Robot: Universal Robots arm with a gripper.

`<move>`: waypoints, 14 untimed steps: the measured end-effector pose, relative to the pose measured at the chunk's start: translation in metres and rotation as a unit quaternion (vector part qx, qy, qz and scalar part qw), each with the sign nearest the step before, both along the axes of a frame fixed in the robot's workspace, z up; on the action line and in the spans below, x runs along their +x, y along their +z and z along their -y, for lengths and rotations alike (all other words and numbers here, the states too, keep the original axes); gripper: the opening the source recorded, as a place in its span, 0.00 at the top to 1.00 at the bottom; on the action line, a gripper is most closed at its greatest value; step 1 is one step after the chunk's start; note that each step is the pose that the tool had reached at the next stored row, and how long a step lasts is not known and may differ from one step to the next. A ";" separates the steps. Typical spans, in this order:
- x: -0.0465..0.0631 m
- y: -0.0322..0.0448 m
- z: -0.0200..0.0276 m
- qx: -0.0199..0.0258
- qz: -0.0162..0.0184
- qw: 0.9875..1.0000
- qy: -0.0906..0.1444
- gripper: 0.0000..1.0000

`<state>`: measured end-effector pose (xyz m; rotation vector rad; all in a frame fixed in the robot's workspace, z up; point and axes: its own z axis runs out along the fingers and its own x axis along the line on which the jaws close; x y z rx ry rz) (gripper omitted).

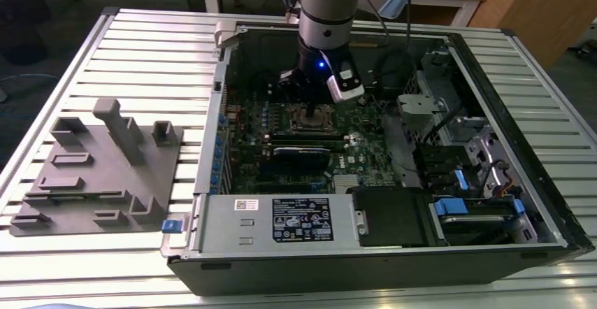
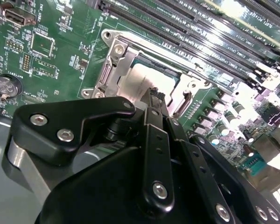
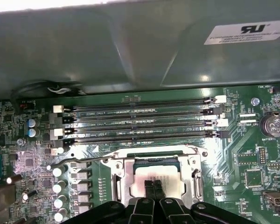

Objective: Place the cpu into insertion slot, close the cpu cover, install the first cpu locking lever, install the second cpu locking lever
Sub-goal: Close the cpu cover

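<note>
White slatted bench (image 1: 140,50) carries an open computer case (image 1: 392,267) with its green motherboard (image 3: 233,154) facing up. Within it the cpu (image 3: 170,182) sits in the insertion slot (image 1: 315,121), its pale metal top showing through the window of the cpu cover (image 3: 121,182), which lies flat around it. The gripper (image 3: 154,183) stands right over the cpu, its two thin fingertips (image 3: 149,186) pressed together with nothing between them and their ends at the cpu's top; whether they touch it I cannot tell. A thin metal locking lever (image 3: 84,161) reaches out from the insertion slot's corner over the board, beside a row of small capacitors (image 3: 60,186). Four long memory slots (image 3: 140,119) lie just beside the insertion slot, and a coin battery (image 3: 274,125) sits farther off. In the exterior view the arm (image 1: 326,15) reaches straight down into the case, and a grey moulded fixture (image 1: 103,162) rests on the bench at that view's left, apart from the case.
</note>
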<state>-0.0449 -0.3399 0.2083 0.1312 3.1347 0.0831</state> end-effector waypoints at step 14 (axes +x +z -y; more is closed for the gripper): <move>0.000 0.0030 0.0000 0.001 0.001 1.000 0.000 0.89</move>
